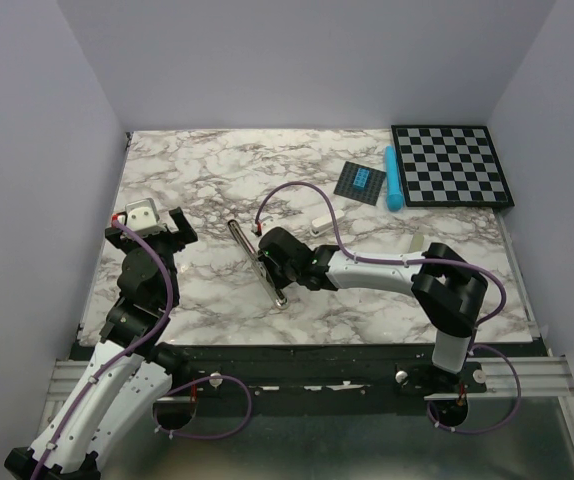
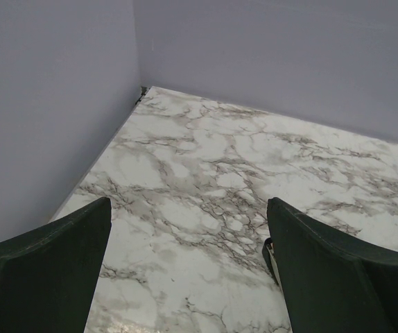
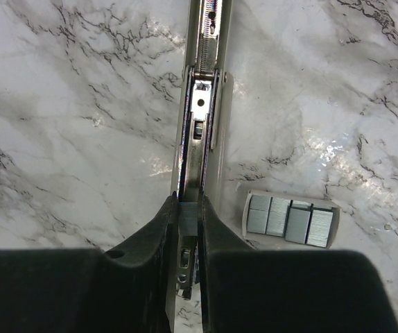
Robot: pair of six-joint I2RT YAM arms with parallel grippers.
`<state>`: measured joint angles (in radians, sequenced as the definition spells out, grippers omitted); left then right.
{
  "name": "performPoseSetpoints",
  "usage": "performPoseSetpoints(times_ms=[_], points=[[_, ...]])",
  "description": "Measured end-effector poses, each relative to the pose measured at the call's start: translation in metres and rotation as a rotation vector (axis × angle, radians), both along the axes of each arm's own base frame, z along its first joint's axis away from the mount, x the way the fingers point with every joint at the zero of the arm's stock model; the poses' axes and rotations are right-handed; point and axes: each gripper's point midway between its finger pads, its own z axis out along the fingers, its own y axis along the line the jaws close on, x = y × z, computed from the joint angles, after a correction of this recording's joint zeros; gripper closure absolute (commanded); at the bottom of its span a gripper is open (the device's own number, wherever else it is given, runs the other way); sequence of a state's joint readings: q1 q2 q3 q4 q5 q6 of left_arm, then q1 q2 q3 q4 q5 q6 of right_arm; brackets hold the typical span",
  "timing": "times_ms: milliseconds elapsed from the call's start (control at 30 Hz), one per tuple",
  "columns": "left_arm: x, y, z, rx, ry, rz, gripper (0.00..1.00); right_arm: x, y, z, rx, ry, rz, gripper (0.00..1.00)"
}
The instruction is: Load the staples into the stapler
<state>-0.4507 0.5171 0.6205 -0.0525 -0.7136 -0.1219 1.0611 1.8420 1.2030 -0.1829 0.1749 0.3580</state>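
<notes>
While the left hand (image 1: 157,222) just hangs over the left side of the marble counter (image 1: 207,170) with its fingers (image 2: 46,263) spread wide apart and nothing between them, the right hand (image 3: 188,208) is the busy one. It comes in from the right to the middle of the counter. Its tips are pinched together on a little grey staple strip (image 3: 188,215), held right over the stapler (image 3: 201,104).

The stapler is lying flipped open on the counter, running diagonally in the overhead view. The shiny metal channel faces up and there's a spring visible at the far end of it. From the wrist view the strip sits in line with the channel, at its near end. Can't really tell if it's touching the rails or just above them.

Just beside the stapler, on the right of that view, is the staple box (image 3: 290,218), open, with more grey strips lying side by side in it.

Way off in the far right corner there's a checkerboard (image 1: 452,165), a blue cylinder (image 1: 394,178) right by its left edge, and a dark square with a blue grid (image 1: 360,182) beside that.
</notes>
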Motion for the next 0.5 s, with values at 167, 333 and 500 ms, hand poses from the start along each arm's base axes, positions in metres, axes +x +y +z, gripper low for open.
performPoseSetpoints(times_ms=[167,333,500], points=[[0.0,0.0,0.0,0.0,0.0,0.0,0.01,0.0,0.0,0.002,0.003,-0.002,0.0,0.84],[0.0,0.0,0.0,0.0,0.0,0.0,0.01,0.0,0.0,0.01,0.019,-0.011,-0.001,0.84],[0.0,0.0,0.0,0.0,0.0,0.0,0.01,0.0,0.002,0.014,0.033,-0.01,-0.002,0.84]])
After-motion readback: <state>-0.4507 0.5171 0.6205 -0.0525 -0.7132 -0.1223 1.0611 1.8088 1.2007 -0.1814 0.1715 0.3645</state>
